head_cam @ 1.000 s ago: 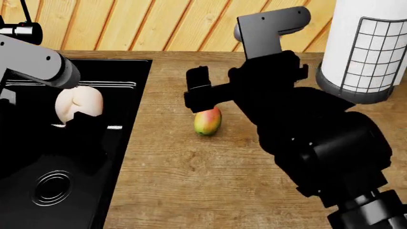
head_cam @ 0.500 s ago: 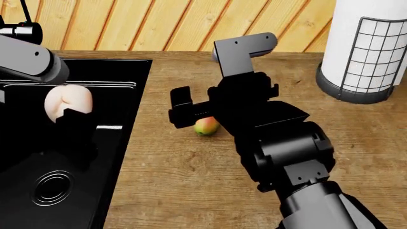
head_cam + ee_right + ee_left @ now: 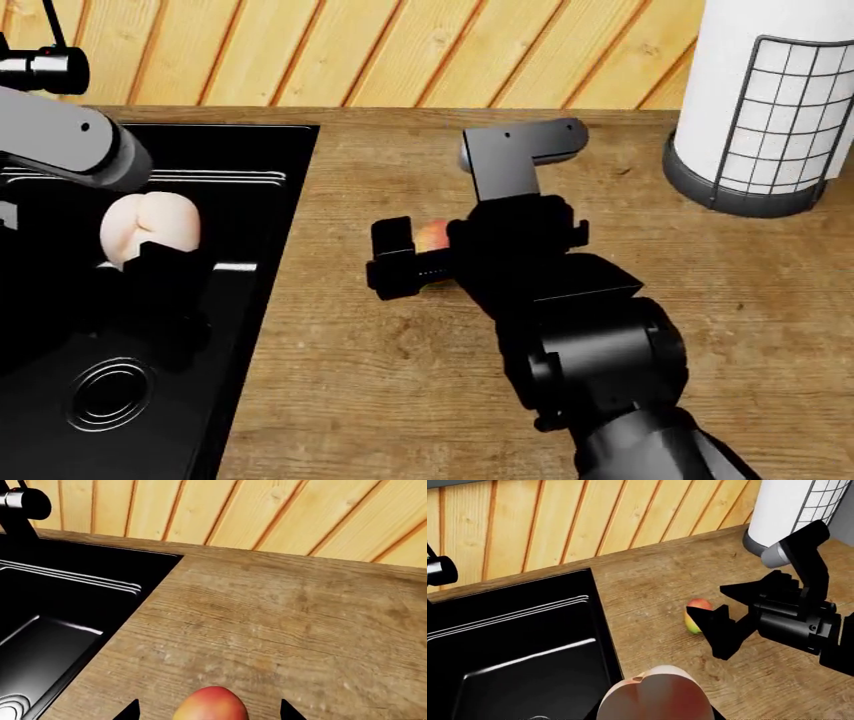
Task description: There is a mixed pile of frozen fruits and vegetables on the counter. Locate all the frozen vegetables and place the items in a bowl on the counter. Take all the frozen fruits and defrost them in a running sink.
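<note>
- Head view: left gripper [image 3: 147, 250] holds the pale fruit [image 3: 147, 228] over the sink [image 3: 254, 300], jaws clamped on it;
- right gripper [image 3: 414, 255] straddles the mango [image 3: 430, 236] on the counter [image 3: 400, 400], jaws apart.

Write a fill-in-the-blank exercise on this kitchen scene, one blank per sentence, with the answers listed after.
1. The left gripper holds the pale lobed fruit above the ____.
2. The mango sits between the open jaws of the ____ gripper.
3. The mango lies on the ____ counter.
4. The sink is coloured ____.

Answers: sink; right; wooden; black
</note>
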Controlling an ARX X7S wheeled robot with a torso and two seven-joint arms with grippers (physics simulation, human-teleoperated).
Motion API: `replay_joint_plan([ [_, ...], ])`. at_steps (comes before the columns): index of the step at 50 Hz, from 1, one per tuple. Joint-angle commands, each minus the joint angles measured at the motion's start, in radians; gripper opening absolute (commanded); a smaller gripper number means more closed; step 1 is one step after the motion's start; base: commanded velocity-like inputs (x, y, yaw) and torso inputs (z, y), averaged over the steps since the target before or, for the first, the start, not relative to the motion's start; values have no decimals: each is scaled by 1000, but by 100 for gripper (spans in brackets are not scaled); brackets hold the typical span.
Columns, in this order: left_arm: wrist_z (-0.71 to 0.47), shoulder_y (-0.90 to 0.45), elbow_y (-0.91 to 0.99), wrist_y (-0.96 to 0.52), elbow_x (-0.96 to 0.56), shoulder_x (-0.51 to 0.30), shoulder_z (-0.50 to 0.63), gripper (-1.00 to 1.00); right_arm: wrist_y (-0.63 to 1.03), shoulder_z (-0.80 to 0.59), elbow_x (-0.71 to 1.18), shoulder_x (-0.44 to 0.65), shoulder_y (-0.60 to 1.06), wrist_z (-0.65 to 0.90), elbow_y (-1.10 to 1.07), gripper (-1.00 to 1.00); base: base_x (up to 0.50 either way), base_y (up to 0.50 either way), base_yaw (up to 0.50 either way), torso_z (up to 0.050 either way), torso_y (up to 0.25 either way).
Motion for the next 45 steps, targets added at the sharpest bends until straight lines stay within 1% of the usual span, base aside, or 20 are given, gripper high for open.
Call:
replay_joint_plan([
  [1, -7, 3, 0, 4, 13, 13, 15, -100, -106, 3, -31, -72, 52, -85, 227, 100, 0, 0, 0, 0, 0],
  [4, 1, 7, 15, 2, 18, 13, 16, -100, -122, 5, -35, -87, 71, -100, 268, 100, 0, 0, 0, 0, 0],
  [7, 7, 9, 16, 8, 20, 9, 10, -100, -113, 3, -39, -85, 83, -96, 259, 100, 0, 0, 0, 0, 0],
  [15, 8, 8, 24, 15, 13, 7, 6, -100, -75, 1, -33, -67, 81, -76, 208, 100, 0, 0, 0, 0, -142],
  [22, 15, 8, 26, 14, 12, 1, 6, -100, -84, 2, -31, -81, 86, -93, 237, 100, 0, 0, 0, 0, -143],
  [34, 7, 0, 14, 21, 7, 13, 12, -100, -83, 10, -10, -99, 83, -123, 268, 100, -1, 0, 0, 0, 0],
  [35, 12, 0, 13, 19, 10, 10, 12, -100, -86, 11, -9, -97, 83, -120, 261, -100, 0, 0, 0, 0, 0],
  [38, 12, 0, 14, 22, 8, 7, 10, -100, -79, 10, -5, -89, 87, -114, 241, -100, 0, 0, 0, 0, 0],
  [45, 12, -3, 12, 27, 9, 16, 12, -100, 10, 18, 26, -15, 49, -27, 40, -100, 0, 0, 0, 0, 0],
])
